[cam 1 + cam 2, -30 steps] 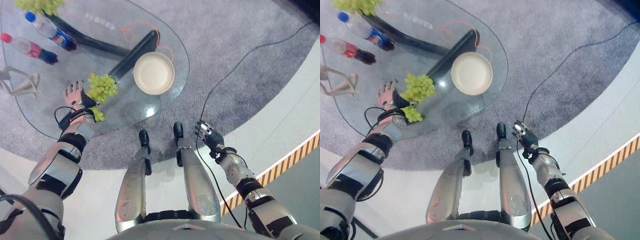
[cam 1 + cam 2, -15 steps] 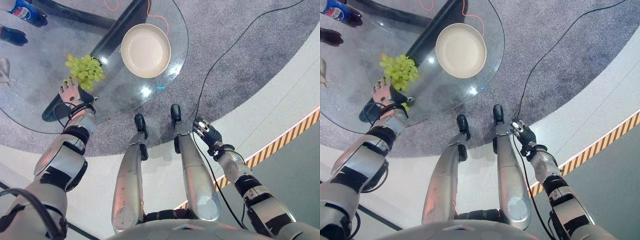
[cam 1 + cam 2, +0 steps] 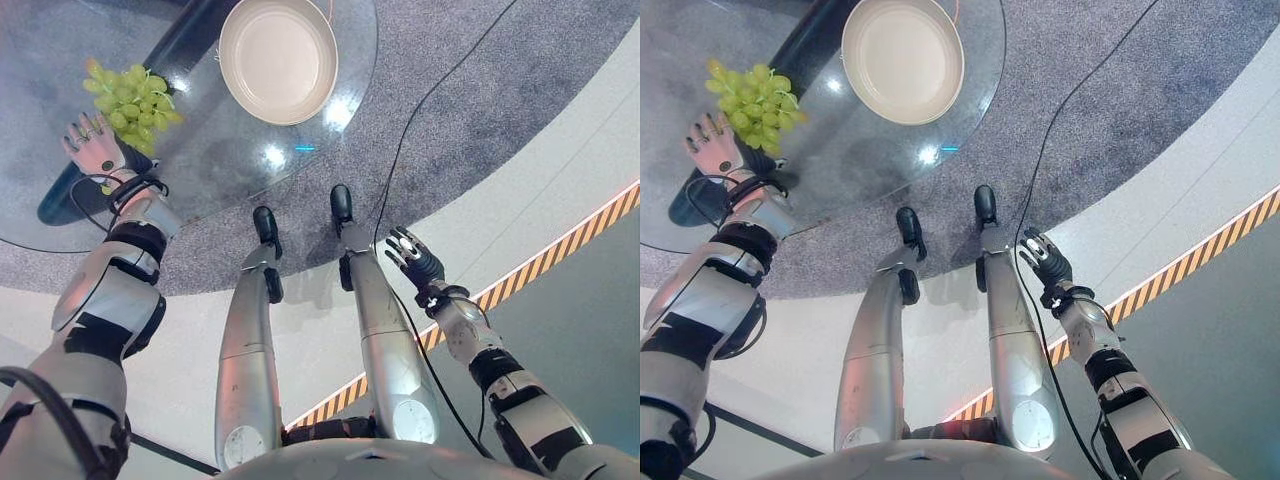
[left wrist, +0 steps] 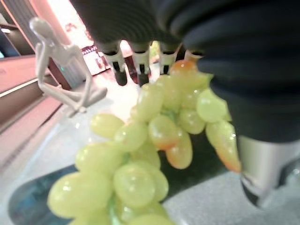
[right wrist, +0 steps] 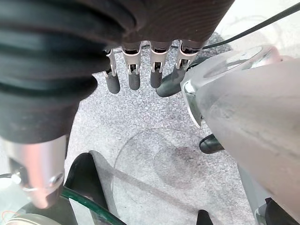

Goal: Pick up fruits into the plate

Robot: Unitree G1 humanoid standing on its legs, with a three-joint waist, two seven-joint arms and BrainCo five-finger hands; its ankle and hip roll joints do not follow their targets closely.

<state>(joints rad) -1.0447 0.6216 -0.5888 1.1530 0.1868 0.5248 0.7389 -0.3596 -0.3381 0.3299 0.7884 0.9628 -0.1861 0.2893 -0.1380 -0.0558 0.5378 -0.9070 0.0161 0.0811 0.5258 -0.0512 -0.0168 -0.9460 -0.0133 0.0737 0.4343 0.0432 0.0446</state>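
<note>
One bunch of grapes (image 3: 128, 95) is lying near the glass bench (image 3: 200, 160) edge, beside one empty plate (image 3: 277, 58). My left hand (image 3: 95, 148) is reaching beside the grapes, fingers straight; my right hand (image 3: 415, 262) is hanging open.

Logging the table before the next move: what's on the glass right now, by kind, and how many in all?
Grape bunches: 2
Plates: 1, empty
White figurines: 1
Bottles: 2
Total: 6
</note>
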